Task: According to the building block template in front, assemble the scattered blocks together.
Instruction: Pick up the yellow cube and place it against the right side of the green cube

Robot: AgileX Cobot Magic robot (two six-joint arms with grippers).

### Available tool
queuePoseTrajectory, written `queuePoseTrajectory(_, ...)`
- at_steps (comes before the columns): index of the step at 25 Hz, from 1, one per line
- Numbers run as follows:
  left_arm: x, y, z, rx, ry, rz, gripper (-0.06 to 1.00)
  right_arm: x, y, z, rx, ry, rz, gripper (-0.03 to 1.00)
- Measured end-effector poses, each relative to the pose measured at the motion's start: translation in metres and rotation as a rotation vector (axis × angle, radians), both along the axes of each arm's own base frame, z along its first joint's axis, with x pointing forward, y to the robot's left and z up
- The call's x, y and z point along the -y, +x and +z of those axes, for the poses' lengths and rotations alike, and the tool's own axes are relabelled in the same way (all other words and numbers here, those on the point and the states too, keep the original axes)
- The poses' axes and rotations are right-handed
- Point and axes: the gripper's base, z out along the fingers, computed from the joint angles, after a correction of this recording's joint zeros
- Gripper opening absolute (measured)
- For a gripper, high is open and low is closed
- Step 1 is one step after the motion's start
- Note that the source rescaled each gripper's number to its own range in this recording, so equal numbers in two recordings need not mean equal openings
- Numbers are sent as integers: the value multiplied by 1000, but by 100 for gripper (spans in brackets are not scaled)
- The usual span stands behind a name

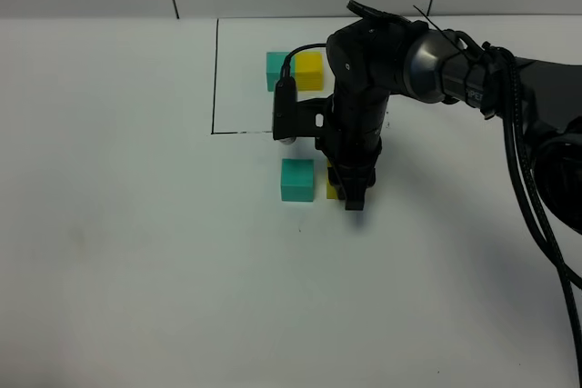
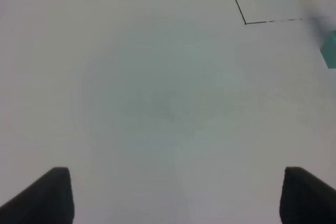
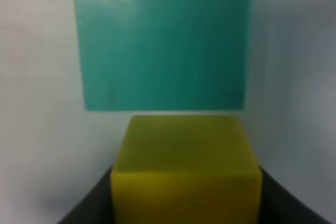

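My right pincer clenched the yellow cube just outside the framed building block template, on its near side, the teal cube close alongside, while my left pincer hung spread wide, well apart from that template.

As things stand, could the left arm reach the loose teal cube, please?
Probably yes. In the left wrist view the loose teal cube lies beyond the open left gripper with only bare table between; the right gripper, closed on the loose yellow cube, flanks its far side.
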Motion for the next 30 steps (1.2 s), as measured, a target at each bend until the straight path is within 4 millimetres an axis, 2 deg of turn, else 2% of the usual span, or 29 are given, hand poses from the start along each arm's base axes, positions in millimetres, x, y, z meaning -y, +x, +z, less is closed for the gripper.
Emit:
queuePoseTrajectory(15, 0, 0, 0, 0, 0, 0, 68, -6, -1, -3, -26, 56, -46, 1)
queuePoseTrajectory(30, 0, 0, 0, 0, -1, 0, 68, -13, -3, -3, -14, 50, -7, 1)
